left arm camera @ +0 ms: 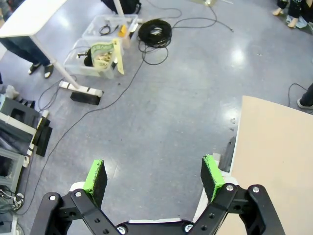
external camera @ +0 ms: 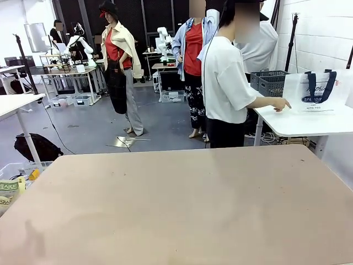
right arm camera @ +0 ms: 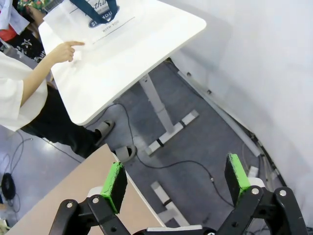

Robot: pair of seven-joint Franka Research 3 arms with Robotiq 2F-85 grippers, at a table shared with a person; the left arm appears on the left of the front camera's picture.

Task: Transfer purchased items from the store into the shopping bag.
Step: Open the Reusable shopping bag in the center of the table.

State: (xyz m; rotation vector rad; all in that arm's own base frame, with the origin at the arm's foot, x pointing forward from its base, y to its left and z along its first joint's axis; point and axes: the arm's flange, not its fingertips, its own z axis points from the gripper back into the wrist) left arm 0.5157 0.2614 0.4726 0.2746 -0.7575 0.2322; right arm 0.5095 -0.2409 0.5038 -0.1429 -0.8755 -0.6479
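Observation:
The shopping bag point(external camera: 317, 94), pale crinkly plastic with dark navy handles, stands on a white side table point(external camera: 309, 122) at the far right. A person in a white shirt rests a hand point(external camera: 281, 104) on that table beside it. Behind the hand sits the store, a dark grey lattice basket point(external camera: 269, 83). The purchased items are out of view. In the right wrist view the bag point(right arm camera: 93, 14) and the pointing hand point(right arm camera: 63, 51) lie far beyond my right gripper point(right arm camera: 176, 178), which hangs open over the floor. My left gripper point(left arm camera: 152, 172) is open too, above grey floor beside the table corner.
The broad tan table point(external camera: 176, 210) spans the foreground; its edge point(left arm camera: 279, 161) lies right of the left gripper. On the floor to the left are clear bins point(left arm camera: 100, 54) and a coiled cable point(left arm camera: 155, 30). The side table's leg point(right arm camera: 159, 112) stands beyond the right gripper.

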